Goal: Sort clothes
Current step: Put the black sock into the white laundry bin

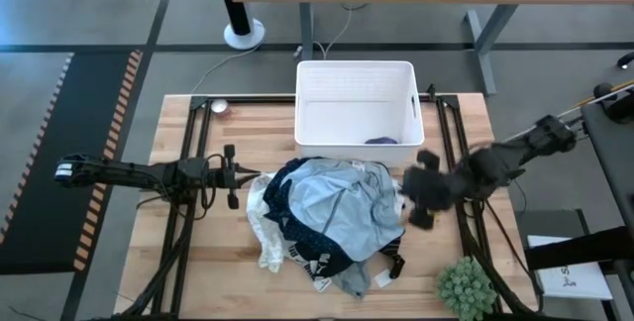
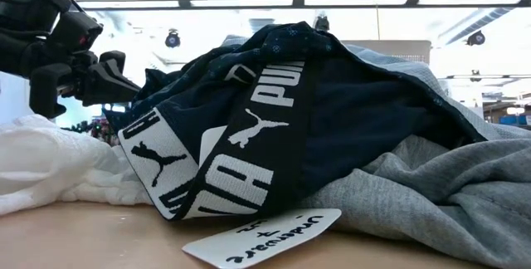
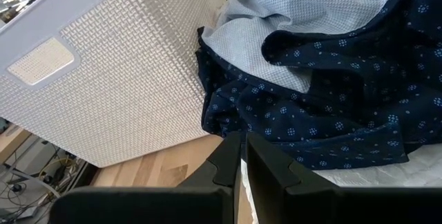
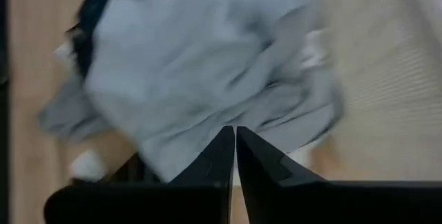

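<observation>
The clothes lie in one pile (image 1: 332,217) on the wooden table, just in front of the white bin (image 1: 357,103). A light blue garment (image 1: 342,202) lies on top, over a dark navy patterned one (image 3: 331,106), a white lacy one (image 1: 263,222) at the left and a grey one (image 2: 431,194). A black-and-white lettered waistband (image 2: 249,136) faces the near edge. My left gripper (image 1: 248,174) is shut and level at the pile's left edge, pointing at the navy cloth. My right gripper (image 1: 416,197) is shut above the pile's right side, over the light blue garment (image 4: 207,65).
The bin holds a small dark item (image 1: 381,142) at its near right corner. A paper label (image 2: 265,236) lies on the table before the pile. A green plant (image 1: 466,286) stands at the near right corner. Black rails (image 1: 193,162) run along both sides of the table.
</observation>
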